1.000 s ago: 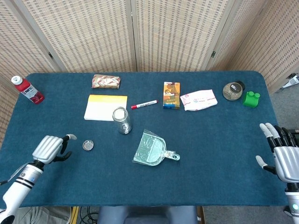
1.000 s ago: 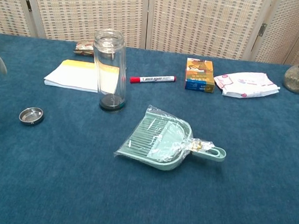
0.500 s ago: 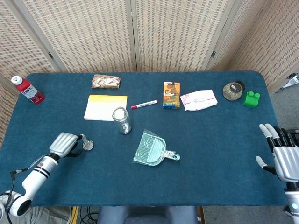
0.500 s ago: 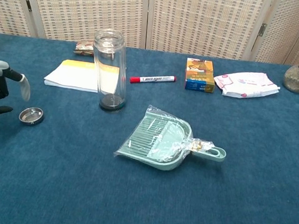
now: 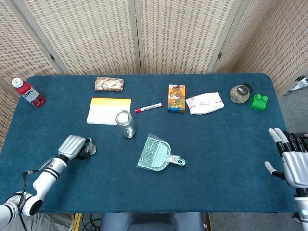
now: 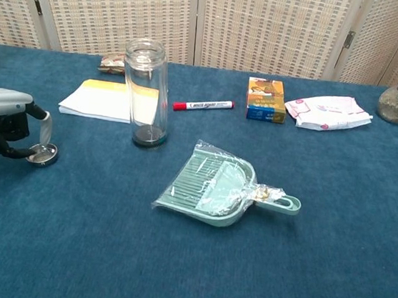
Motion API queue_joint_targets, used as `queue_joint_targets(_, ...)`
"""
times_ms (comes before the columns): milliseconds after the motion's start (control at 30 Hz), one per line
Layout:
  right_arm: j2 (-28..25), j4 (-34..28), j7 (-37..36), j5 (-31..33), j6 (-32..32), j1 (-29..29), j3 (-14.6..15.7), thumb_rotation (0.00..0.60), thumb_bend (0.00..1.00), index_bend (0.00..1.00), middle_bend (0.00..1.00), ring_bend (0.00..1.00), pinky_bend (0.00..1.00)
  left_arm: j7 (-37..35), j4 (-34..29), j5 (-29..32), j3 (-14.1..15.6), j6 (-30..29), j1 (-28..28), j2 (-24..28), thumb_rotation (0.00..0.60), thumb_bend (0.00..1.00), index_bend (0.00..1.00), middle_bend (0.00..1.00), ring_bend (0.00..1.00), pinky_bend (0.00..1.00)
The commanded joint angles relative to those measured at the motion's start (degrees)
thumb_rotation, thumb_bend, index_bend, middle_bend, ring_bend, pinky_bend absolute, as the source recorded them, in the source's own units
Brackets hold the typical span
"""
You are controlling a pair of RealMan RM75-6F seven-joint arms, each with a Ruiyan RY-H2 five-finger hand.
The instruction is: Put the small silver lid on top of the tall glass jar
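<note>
The small silver lid (image 5: 91, 149) (image 6: 43, 153) lies open side up on the blue table, left of the tall glass jar (image 5: 125, 123) (image 6: 146, 92). The jar stands upright and open-topped. My left hand (image 5: 74, 146) (image 6: 5, 116) is at the lid. One fingertip (image 6: 45, 133) dips into it and the dark thumb curls against its left rim, so the lid sits pinched between them while resting on the cloth. My right hand (image 5: 291, 156) hovers open near the table's right edge, seen only in the head view.
A green dustpan in plastic wrap (image 5: 156, 154) (image 6: 213, 186) lies right of the jar. Behind the jar are a yellow-edged notepad (image 5: 109, 110), a red marker (image 5: 148, 107), an orange box (image 5: 176, 98) and a white packet (image 5: 205, 103). A red bottle (image 5: 29, 93) stands far left.
My left hand has come down and a little to the right at the lid, and its finger and thumb have come down on it. The lid, the jar and my right hand have stayed put.
</note>
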State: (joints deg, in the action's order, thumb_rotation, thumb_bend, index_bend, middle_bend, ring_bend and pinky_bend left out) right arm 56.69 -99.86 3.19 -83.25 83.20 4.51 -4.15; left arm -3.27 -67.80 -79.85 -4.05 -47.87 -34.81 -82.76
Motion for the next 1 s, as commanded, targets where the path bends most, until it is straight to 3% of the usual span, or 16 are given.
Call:
queue_joint_targets(33, 0.0, 0.1, -0.14, 0.03, 0.07, -0.1, 0.05, 0.6, 0.23, 0.0, 0.04, 0.0, 0.07, 0.18, 0.86, 0.59, -0.01, 0.52, -0.38, -0.69, 0.6, 0.37, 0.49, 0.9, 0.89, 1.0)
queue_joint_targets(433, -0.06, 0.43, -0.7, 0.07, 0.49, -0.62, 0.19, 0.6, 0.23, 0.0, 0.04, 0.0, 0.07, -0.34, 2.87, 1.83, -0.09, 0.65, -0.92, -2.24, 0.6, 0.37, 0.58, 0.92, 0.91, 1.0)
queue_joint_targets(867, 0.1, 0.92, -1.15, 0.25, 0.48, -0.91, 0.27, 0.6, 0.23, 0.0, 0.04, 0.0, 0.07, -1.07, 4.2, 2.47, 0.19, 1.47, -1.5, -3.0, 0.6, 0.38, 0.61, 0.92, 0.91, 1.0)
queue_joint_targets(1000, 0.09, 0.97, -1.23, 0.2, 0.35, -0.83, 0.22, 0.6, 0.23, 0.0, 0.04, 0.0, 0.07, -1.42, 4.18, 2.45, 0.32, 1.28, -1.42, -2.76, 0.6, 0.43, 0.61, 0.92, 0.91, 1.0)
